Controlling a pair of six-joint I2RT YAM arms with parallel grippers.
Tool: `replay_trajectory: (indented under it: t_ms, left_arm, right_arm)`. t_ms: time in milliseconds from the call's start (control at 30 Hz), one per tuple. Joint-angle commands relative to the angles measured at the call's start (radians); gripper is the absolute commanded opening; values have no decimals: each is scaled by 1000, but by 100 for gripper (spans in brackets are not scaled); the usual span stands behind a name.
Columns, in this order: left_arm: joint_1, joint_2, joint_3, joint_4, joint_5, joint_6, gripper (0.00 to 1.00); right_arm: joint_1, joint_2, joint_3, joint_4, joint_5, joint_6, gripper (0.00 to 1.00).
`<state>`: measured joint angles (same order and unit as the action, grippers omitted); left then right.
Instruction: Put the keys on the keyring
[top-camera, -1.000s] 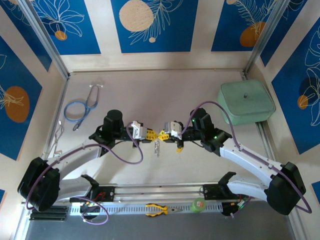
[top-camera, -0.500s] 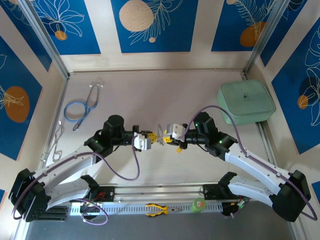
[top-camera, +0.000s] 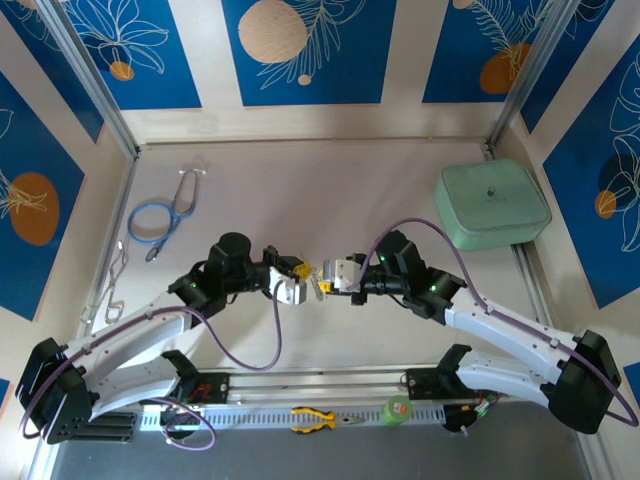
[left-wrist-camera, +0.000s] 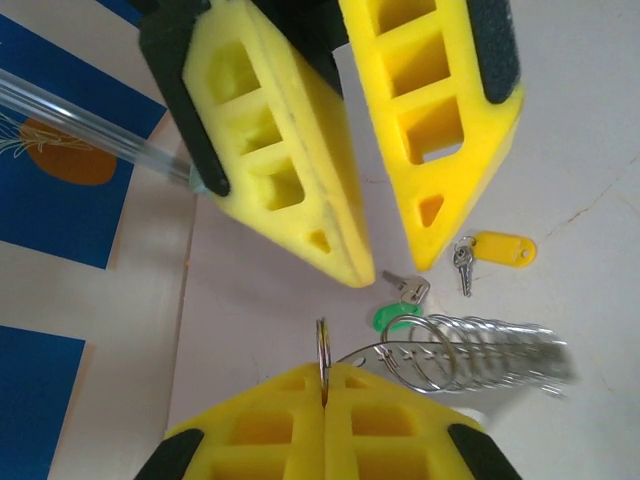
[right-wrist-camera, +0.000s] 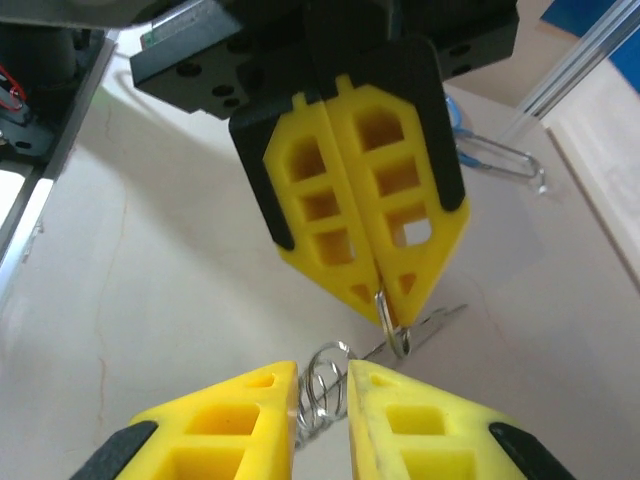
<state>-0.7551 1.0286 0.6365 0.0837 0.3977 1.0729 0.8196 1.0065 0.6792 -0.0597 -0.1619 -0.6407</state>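
**Your left gripper holds the keyring by one ring, and the keys lie loose on the table.**
Your left pincer is closed tight, with an end ring of the silver row nipped upright between its yellow pads. The rest of the rings trail off to one side above the surface. Your right gripper faces it tip to tip, jaws narrowly parted. The rings sit in that gap in its wrist view, but you cannot tell whether the pads touch them. The two meet about midway between the table's left and right edges. The green-headed key lies on the surface just beside the rings in the left wrist view. The yellow-headed key lies near it, a little farther off.
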Motion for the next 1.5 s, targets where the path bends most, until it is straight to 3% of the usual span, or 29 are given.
replay_trajectory:
  t_ms: [0,500,700,833,900,967,1033,1267,1467]
  left_arm:
    - [-11,-14,25,-16,10,16,0]
    - [-10,2,45,-53,46,-34,0]
    - [-10,5,53,-56,65,-52,0]
    - [-11,14,64,-76,60,-57,0]
    - [-11,16,70,-87,45,-67,0]
    - [-10,11,64,-68,7,-104,28]
    - [1,-19,24,-10,-20,-146,39]
    - [64,-99,-73,98,144,-338,40]
    - [66,-55,-81,184,280,-438,37]
  right_arm:
    - [13,4,-21,93,67,-34,21]
    - [27,70,-15,131,55,-80,20]
    - [27,90,-10,147,45,-87,13]
    - [28,92,-13,162,35,-85,0]
    - [24,88,-17,162,27,-84,0]
    - [12,76,-26,170,3,-68,0]
    - [-22,47,-55,203,-49,-24,0]
    - [-165,-35,-124,292,-325,120,0]
    - [-178,-35,-119,283,-399,133,0]
